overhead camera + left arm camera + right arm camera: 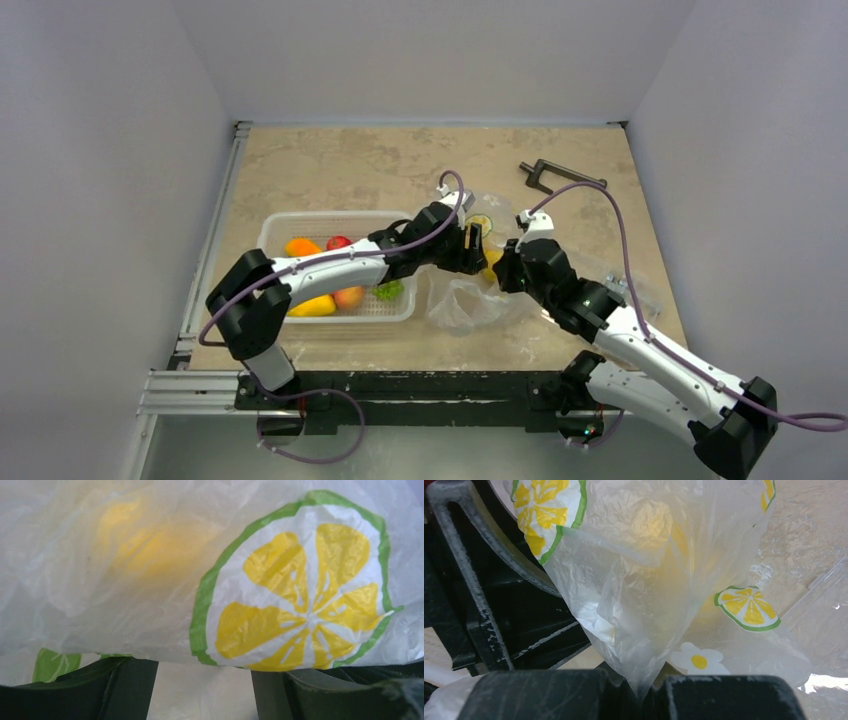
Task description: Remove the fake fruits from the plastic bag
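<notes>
A stubby yellow toy fruit [145, 547] sits inside the crinkly clear plastic bag [465, 305] printed with lemon slices and green leaves. It shows only as a soft yellow blur through the film, just ahead of the left gripper [205, 690] and a little to one side. The bag hangs between the two grippers above the beige marbled table [330, 170].

The right gripper [640, 692] is pinched tight on a gathered point of the film, which fans out ahead of it with the yellow shape near the far end.

The left gripper's black fingers [131, 690] stand apart at their bases. The film drapes over their tips, but they clamp nothing.

Behind the left gripper, under its forearm, a white mesh basket [270, 230] holds an orange fruit [300, 247], a small red fruit [338, 243], a long yellow one [312, 307], a peach-coloured one [348, 297] and something green [390, 290]. Well beyond the right gripper lies a black clamp-like tool [545, 175].
</notes>
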`<state>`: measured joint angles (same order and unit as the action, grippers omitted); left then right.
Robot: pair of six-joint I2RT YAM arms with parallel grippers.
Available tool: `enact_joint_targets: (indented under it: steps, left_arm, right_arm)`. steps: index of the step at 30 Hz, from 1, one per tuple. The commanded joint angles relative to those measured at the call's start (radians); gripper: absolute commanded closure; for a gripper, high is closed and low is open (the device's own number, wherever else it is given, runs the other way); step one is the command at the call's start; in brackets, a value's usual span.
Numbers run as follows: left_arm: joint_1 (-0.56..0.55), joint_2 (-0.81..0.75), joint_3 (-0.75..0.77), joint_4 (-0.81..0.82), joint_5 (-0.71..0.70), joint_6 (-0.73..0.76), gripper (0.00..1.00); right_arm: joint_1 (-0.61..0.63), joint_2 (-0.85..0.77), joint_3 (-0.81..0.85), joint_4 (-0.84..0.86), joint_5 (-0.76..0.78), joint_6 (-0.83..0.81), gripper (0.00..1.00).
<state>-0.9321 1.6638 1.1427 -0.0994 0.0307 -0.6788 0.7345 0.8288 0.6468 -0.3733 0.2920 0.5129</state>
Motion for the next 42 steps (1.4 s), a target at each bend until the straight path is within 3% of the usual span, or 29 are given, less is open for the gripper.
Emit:
enact_joint_targets:
  steps: [1,8,14,18,24,29,31,34,38,42]
  left_arm:
    - [-0.012,0.058,0.084,0.057,-0.051,0.019,0.34]
    - [-0.036,0.233,0.203,0.083,-0.052,-0.020,0.16]
    - [-0.084,0.374,0.301,0.036,-0.134,-0.015,0.09]
    - [-0.090,0.449,0.321,0.047,-0.112,-0.035,0.08]
    - [-0.100,0.485,0.301,0.035,-0.115,-0.059,0.16]
    - [-0.100,0.443,0.246,-0.011,-0.179,-0.043,0.37]
    - [-0.100,0.410,0.240,-0.044,-0.202,-0.012,0.49]
    - [-0.100,0.336,0.221,-0.067,-0.212,0.032,0.58]
    - [-0.096,0.234,0.228,-0.142,-0.206,0.082,0.67]
    - [-0.092,0.128,0.240,-0.208,-0.187,0.120,0.70]
  right_arm:
    - [-0.003,-0.017,0.043,0.025,-0.019,0.005,1.00]
    - [-0.008,-0.031,0.041,0.024,-0.034,0.006,1.00]
    - [-0.009,-0.064,0.025,0.016,-0.033,0.004,1.00]
    - [-0.010,-0.080,0.009,0.005,-0.028,0.015,1.00]
    - [-0.011,-0.124,-0.008,-0.014,-0.024,0.025,1.00]
    - [-0.011,-0.125,-0.005,-0.015,-0.027,0.027,1.00]
    - [-0.011,-0.123,-0.006,-0.015,-0.029,0.028,1.00]
    - [-0.011,-0.120,-0.009,-0.009,-0.033,0.028,1.00]
    - [-0.011,-0.112,-0.024,0.008,-0.040,0.035,1.00]
    - [-0.012,-0.079,-0.033,0.025,-0.055,0.046,1.00]
